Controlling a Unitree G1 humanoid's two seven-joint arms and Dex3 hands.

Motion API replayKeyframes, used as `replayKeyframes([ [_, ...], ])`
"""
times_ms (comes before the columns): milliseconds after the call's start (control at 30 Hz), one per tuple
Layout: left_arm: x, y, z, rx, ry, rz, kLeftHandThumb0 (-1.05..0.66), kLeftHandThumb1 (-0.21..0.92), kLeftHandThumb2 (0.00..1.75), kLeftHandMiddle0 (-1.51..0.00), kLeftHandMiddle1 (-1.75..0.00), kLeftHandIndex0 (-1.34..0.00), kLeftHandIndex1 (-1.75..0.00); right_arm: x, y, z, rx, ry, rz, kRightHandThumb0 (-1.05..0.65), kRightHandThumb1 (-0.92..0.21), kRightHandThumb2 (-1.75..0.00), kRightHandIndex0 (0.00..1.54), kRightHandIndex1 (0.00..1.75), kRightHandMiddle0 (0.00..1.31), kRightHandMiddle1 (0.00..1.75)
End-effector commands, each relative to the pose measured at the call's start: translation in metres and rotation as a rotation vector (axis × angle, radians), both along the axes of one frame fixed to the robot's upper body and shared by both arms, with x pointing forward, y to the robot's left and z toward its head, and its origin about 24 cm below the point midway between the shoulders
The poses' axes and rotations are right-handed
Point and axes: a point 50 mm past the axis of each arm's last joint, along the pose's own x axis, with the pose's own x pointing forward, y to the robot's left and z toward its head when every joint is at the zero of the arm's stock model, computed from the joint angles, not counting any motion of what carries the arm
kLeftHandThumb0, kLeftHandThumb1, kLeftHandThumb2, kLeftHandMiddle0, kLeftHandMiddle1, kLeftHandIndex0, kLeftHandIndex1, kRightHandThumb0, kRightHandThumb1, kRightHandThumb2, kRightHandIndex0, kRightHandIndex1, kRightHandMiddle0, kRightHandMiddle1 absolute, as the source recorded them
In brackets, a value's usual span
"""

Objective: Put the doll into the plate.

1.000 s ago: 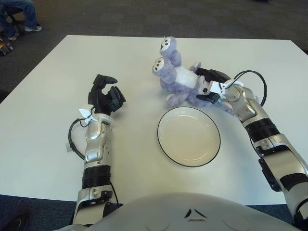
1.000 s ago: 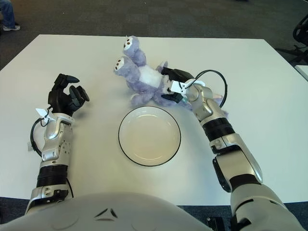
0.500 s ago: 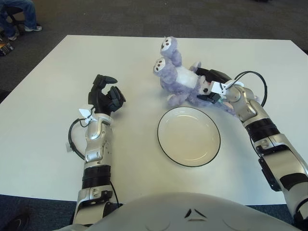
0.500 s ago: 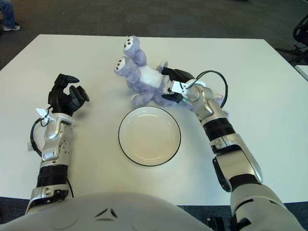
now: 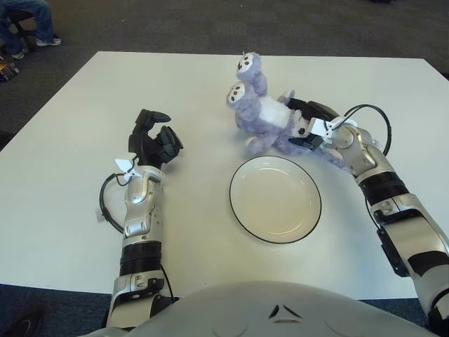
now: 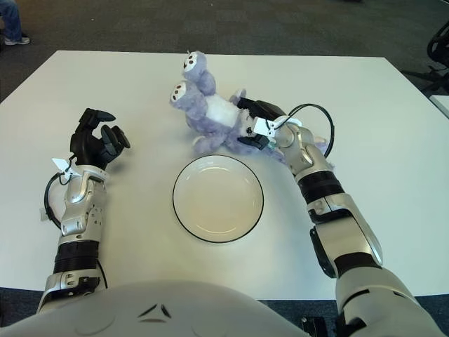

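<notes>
A purple plush doll (image 5: pixel 261 116) with a white belly lies on its back on the white table, just behind the plate. The white plate (image 5: pixel 275 199) with a dark rim sits empty in the middle of the table. My right hand (image 5: pixel 306 125) is at the doll's right side, its fingers closed around the doll's head. My left hand (image 5: pixel 156 142) is parked upright on the table's left side, fingers curled and holding nothing.
The white table (image 5: pixel 77 140) stretches wide around the plate. Dark carpet lies beyond its far edge. A seated person's legs (image 5: pixel 31 20) show at the far left corner. A black cable (image 5: pixel 370 116) loops at my right wrist.
The doll has shifted slightly back and to the right with my right hand on it. The left hand has not moved.
</notes>
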Motion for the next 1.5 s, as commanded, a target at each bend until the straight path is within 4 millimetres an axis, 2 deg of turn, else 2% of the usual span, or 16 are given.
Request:
replayKeyframes([
  [0,0.001,0.0,-0.002,0.002,0.014,0.003,-0.44,0.44,1.16,-1.1,-1.75,-0.51,-1.75,-0.001,-0.011,-0.003,0.019,0.01,-0.058,0.52,-0.19,-1.46,0.71,1.75,0.87,1.75],
  [633,0.002,-0.001,-0.007,0.054,0.057,0.007,-0.43,0.48,1.1,-1.08,-1.75,-0.48,-1.75,-0.006,-0.027,0.033,0.144,-0.198,-0.055,0.51,-0.21,-1.44,0.69,1.75,0.86,1.75],
  [800,0.003,-0.001,-0.008,0.05,0.055,0.006,-0.42,0.49,1.09,-1.08,-1.75,-0.47,-1.75,-0.016,-0.024,0.053,0.194,-0.278,-0.042,0.51,-0.21,-1.44,0.69,1.75,0.86,1.75],
  [1067,0.004,-0.003,-0.009,0.047,0.053,0.01,-0.42,0.5,1.09,-1.08,-1.75,-0.47,-1.75,-0.023,-0.024,0.061,0.265,-0.325,-0.038,0.5,-0.22,-1.43,0.68,1.75,0.86,1.75],
  [1300,0.006,-0.004,-0.01,0.045,0.065,0.004,-0.43,0.49,1.1,-1.07,-1.75,-0.48,-1.75,-0.034,-0.022,0.082,0.32,-0.372,-0.005,0.5,-0.22,-1.43,0.68,1.75,0.86,1.75],
  [1467,0.007,-0.006,-0.01,0.047,0.072,-0.005,-0.43,0.47,1.12,-1.07,-1.75,-0.49,-1.75,-0.038,-0.021,0.087,0.331,-0.371,0.004,0.5,-0.22,-1.43,0.68,1.75,0.86,1.75],
])
